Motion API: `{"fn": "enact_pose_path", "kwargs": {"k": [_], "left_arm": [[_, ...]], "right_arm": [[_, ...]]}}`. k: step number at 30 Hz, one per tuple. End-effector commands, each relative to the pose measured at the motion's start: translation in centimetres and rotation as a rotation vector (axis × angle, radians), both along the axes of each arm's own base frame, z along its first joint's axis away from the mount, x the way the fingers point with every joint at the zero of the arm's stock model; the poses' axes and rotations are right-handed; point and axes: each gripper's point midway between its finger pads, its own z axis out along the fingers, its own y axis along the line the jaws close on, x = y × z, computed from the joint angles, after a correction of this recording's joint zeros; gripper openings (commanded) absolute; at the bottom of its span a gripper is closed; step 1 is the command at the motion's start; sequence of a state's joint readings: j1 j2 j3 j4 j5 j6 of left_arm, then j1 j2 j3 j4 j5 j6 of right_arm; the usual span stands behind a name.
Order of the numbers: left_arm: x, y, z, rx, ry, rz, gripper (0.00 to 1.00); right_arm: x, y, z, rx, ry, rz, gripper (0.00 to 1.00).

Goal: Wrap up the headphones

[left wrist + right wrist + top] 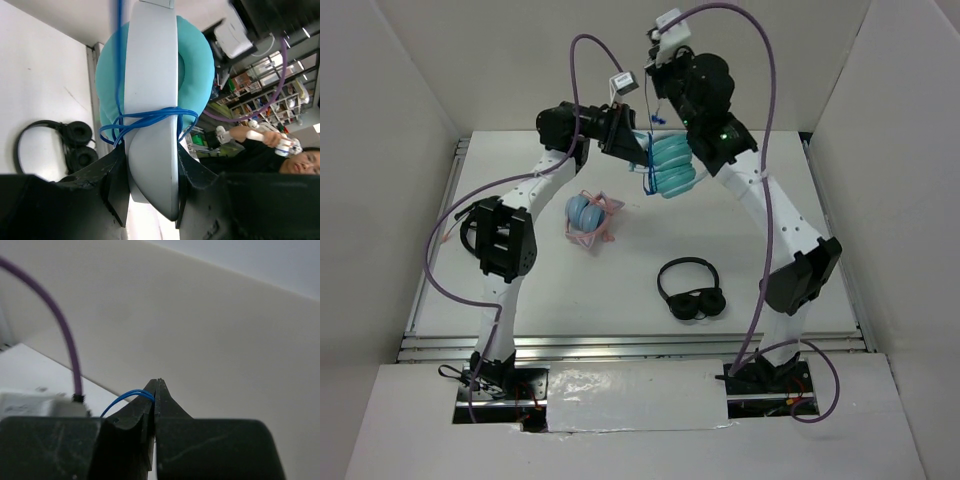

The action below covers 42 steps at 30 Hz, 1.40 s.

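The headphones (672, 168) hang in the air over the far edge of the tabletop (620, 290), about midway along it, held between the two arms. The left gripper (152, 165) is clamped on their grey outer shell. The right gripper (156, 387) has its fingers pressed together, pinching the thin blue cable (127, 396). The wrap looks well under way: several turns already cross the folded cups, yet a free length runs up to the right gripper, so I judge the last winding and securing of the end remain. Only the top view shows the lift off the tabletop and the pink-banded pair (588, 218) lying toward the left edge. The left wrist view shows the loops bunched across the shell, with the black headphones (55, 145) below. The right wrist view shows just the pinch, not the headphones.
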State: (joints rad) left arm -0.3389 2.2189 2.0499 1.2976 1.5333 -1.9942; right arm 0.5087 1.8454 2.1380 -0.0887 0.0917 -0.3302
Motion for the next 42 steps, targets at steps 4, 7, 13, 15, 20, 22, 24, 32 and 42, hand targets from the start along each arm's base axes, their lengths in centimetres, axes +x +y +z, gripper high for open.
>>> {"fn": "enact_pose_path", "kwargs": {"k": [4,7,13,15,20,22,24,32,42], "left_arm": [[-0.2,3.2,-1.9,0.042,-0.191,0.054,0.00],[0.2,3.5,-2.3,0.046,-0.185,0.061,0.00],[1.5,4.3,-2.8,0.041,-0.147,0.087,0.00],[1.7,4.4,-2.7,0.034,-0.137,0.093,0.00],[2.1,4.7,-2.5,0.028,-0.127,0.101,0.00],[2.1,4.8,-2.4,0.025,-0.127,0.102,0.00],[2.4,5.0,-2.5,0.024,-0.120,0.108,0.00],[2.8,5.3,-2.2,0.016,-0.115,0.119,0.00],[1.6,6.4,1.7,-0.051,-0.130,0.169,0.00]], "right_arm": [[-6.1,-0.8,6.2,-0.168,-0.264,-0.280,0.09],[-7.7,-1.4,8.2,-0.162,-0.320,-0.339,0.09],[-13.1,-2.9,11.3,-0.053,-0.332,-0.391,0.06],[-14.2,-3.2,11.1,-0.060,-0.327,-0.409,0.05],[-18.7,-4.6,13.2,0.010,-0.383,-0.412,0.06],[-20.1,-5.7,14.9,0.070,-0.423,-0.428,0.06],[-21.2,-6.6,16.3,0.084,-0.450,-0.453,0.06],[-23.7,-8.1,19.2,0.113,-0.531,-0.453,0.06],[-24.2,-4.4,14.5,0.050,-0.407,-0.264,0.03]]}}
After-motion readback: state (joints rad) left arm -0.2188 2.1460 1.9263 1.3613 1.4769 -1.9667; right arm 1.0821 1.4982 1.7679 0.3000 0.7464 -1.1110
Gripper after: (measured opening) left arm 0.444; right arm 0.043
